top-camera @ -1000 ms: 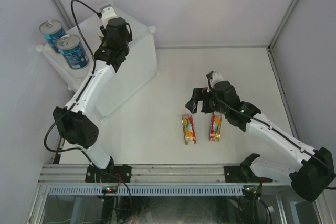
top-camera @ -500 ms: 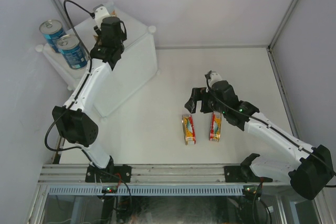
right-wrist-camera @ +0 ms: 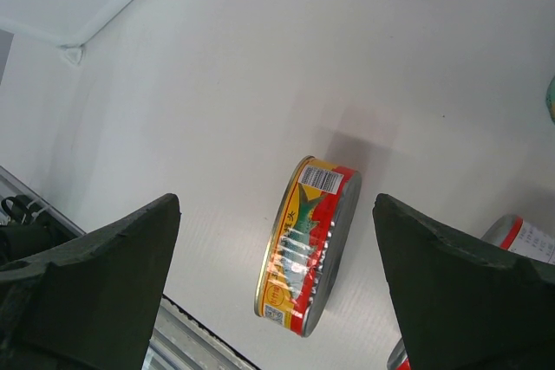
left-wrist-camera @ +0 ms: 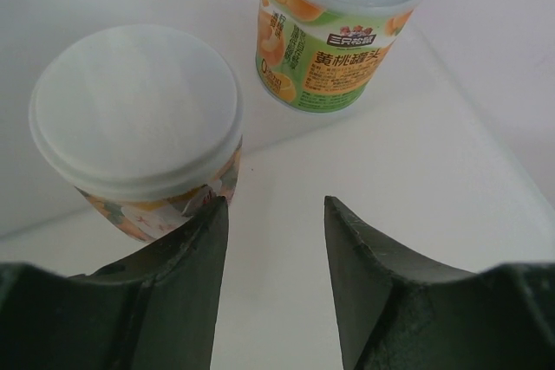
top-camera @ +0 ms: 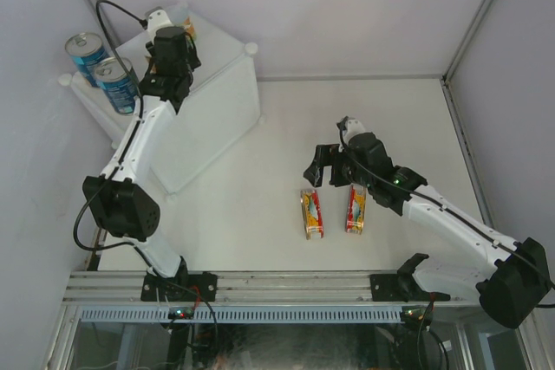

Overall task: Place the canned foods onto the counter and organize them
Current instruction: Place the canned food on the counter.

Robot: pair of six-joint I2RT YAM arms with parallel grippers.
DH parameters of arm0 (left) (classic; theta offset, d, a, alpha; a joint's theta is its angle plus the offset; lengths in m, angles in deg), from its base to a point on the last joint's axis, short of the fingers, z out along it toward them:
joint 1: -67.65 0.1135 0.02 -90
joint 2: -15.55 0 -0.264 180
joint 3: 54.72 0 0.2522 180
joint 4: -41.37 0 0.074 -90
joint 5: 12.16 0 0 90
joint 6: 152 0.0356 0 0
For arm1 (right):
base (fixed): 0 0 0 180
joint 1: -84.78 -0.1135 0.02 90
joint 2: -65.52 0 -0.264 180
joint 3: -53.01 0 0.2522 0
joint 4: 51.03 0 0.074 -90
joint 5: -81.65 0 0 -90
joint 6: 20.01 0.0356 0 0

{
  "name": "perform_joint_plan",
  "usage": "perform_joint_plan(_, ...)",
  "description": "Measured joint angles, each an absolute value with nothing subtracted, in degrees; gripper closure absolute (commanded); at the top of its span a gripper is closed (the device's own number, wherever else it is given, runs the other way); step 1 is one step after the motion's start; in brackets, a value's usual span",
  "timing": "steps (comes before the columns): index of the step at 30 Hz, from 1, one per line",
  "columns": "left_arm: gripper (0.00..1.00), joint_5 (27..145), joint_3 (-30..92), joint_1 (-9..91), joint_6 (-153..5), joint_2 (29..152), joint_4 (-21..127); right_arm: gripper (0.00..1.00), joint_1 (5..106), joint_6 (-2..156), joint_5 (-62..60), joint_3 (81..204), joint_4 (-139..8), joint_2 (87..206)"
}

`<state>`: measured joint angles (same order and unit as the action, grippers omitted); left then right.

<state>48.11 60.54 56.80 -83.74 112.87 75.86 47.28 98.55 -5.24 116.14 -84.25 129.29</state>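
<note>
White walls [top-camera: 347, 6] enclose the tabletop [top-camera: 399, 119] bearing two flat tins [top-camera: 311, 212] [top-camera: 355, 208].

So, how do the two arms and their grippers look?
Both arms have white tubular links and black joint housings. A thin black cable loops over the left arm; the right arm shows a small green light. The left gripper and the right gripper each have two dark wedge-shaped fingers.

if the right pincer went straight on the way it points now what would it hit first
Most likely the flat oval red-and-yellow tin, lying centred ahead of the wide-open right pincer on the white tabletop; depth is hard to judge.
</note>
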Motion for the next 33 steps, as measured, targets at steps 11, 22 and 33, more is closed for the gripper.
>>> perform_joint_plan(11,0.46,51.89,60.41,58.87,-81.33,112.85,75.88,0.08,46.85,98.96,-5.26,116.14,-84.23,129.60)
perform_joint_plan(22,0.46,53.90,60.30,59.05,-82.38,111.56,76.25,0.08,46.69,98.94,-5.28,116.68,-84.36,129.62)
perform_joint_plan(33,0.46,53.44,60.30,59.07,-82.67,111.45,78.70,0.08,46.69,98.92,-5.31,116.79,-85.37,128.72)
